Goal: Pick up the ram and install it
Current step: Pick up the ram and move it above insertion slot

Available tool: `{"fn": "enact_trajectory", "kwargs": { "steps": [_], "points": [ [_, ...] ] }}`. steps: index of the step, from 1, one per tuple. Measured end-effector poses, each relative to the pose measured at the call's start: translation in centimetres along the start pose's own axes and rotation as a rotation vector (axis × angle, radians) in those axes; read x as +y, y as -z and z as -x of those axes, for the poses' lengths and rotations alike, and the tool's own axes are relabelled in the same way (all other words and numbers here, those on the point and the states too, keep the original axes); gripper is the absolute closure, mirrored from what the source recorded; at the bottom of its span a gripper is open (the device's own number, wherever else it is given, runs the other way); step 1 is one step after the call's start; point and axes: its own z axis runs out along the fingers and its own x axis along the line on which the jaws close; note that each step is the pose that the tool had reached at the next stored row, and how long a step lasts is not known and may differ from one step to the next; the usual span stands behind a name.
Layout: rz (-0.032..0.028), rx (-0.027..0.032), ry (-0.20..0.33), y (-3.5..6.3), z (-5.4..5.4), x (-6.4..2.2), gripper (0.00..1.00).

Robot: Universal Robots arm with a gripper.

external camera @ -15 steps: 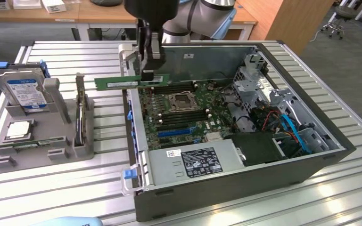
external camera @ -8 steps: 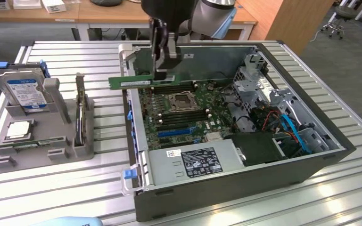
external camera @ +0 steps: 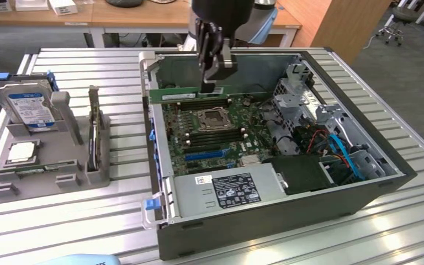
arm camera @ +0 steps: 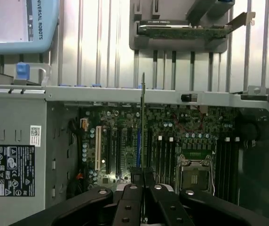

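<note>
Ram (external camera: 191, 95) is gripped by the tool (external camera: 209, 83), whose jaws are closed narrowly on the stick's upper edge, so that the green board hangs on its long edge, level, above the open computer case (external camera: 271, 221). It is held high over the middle of the motherboard (external camera: 197, 144), on the near side of the processor socket (external camera: 213, 118) and close to the blue slot. In the wrist view the ram (arm camera: 143, 122) is seen edge-on as a thin line running out from the tool (arm camera: 144, 183), roughly parallel to the memory slots (arm camera: 160, 155) beside the socket. The lower edge is not touching a slot. The pick-up is judged to be done and the installing step to be in hand, at the stage of lining up over the board. For seating, it is judged that the stick's edge must be matched along its full length to one free slot, kept upright and square, and pressed evenly. The grey holder (external camera: 57, 157) with the hard drive (external camera: 28, 105) stands well apart on the counter (external camera: 86, 226).
</note>
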Motion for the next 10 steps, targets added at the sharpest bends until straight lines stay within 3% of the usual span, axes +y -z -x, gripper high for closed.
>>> {"fn": "enact_trajectory", "kwargs": {
  "steps": [10],
  "points": [
    [0.0004, 0.0, 0.001, 0.14, 0.0, -3.87, 0.88]
  ]
}}
